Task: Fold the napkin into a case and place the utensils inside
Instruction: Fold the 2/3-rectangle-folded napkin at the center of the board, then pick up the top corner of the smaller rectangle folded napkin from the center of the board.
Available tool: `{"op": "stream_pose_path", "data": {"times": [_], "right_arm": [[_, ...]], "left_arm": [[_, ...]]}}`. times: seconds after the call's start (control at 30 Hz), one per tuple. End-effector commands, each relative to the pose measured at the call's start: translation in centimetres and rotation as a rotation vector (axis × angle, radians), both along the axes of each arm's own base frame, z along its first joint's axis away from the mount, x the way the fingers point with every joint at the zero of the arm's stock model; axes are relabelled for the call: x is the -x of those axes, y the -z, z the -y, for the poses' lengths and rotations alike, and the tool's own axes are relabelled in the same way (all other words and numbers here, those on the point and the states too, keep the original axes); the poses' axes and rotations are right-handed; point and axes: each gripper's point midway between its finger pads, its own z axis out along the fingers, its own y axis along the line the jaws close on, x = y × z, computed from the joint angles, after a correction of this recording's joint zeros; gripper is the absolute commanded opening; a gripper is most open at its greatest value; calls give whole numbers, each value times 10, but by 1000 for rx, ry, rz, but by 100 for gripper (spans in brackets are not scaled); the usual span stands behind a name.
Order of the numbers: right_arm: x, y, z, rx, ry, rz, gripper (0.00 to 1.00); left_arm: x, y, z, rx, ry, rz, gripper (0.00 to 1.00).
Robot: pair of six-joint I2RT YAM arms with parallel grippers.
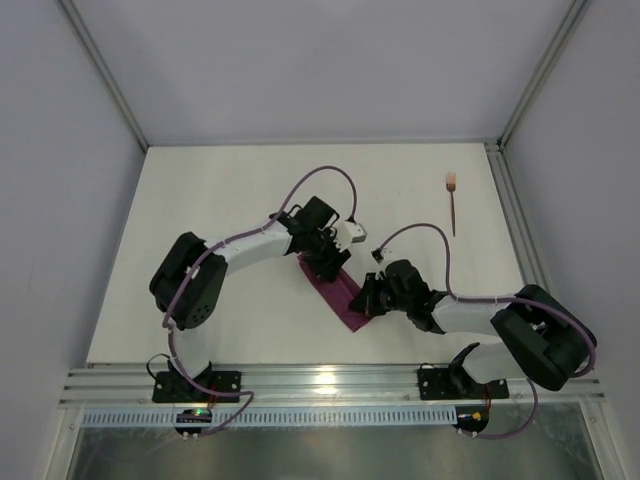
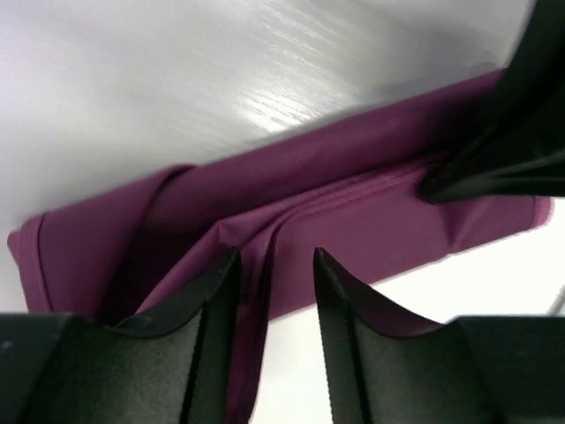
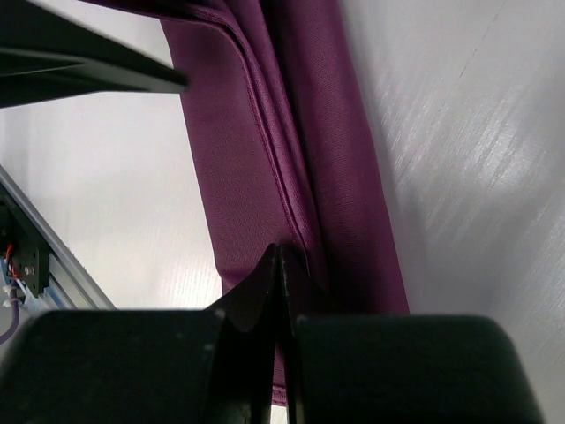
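The maroon napkin (image 1: 338,293) lies folded into a narrow layered strip, a case shape, slanting across the table's middle. My left gripper (image 1: 328,262) is at its far end; in the left wrist view the gripper (image 2: 275,256) is open, with a raised fold of the case (image 2: 371,221) running up along the inner side of the left finger. My right gripper (image 1: 365,300) is at the near end; in the right wrist view the gripper (image 3: 279,249) is shut on an upper layer of the cloth (image 3: 247,168). A copper fork (image 1: 453,200) lies at the far right, apart. Any other utensil is out of view.
The white table (image 1: 220,200) is bounded by a metal rail (image 1: 515,220) on the right and a rail along the near edge (image 1: 330,380). The right gripper's fingers (image 2: 521,132) show in the left wrist view, the left's fingers (image 3: 88,75) in the right wrist view.
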Motion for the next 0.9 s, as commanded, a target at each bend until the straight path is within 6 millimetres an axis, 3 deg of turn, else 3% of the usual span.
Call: {"op": "stream_pose_path", "data": {"times": [0.0,0.07,0.2,0.33,0.57,0.63,0.8,0.87], "right_arm": [[22,42,34,176,-4,-126,4],[22,43,34,187,-29,-125,4],[21,44,31,205,-74,-125,4],[21,45,29,203,-95,-124,4],[22,47,28,203,-108,-130,4],[23,48,27,203,-114,-132,4],[22,48,28,207,-112,-132,4],[22,48,27,205,-113,-135,4]], "left_arm": [[0,-65,-4,100,12,31,45],[-7,-78,-8,110,-3,61,48],[-41,-89,-29,90,-85,151,48],[-78,-70,-41,10,-127,233,34],[-104,-40,-41,-9,-140,217,20],[-105,-36,-37,3,-105,218,19],[-68,-26,-32,77,42,154,20],[-59,-32,-36,88,76,172,20]]}}
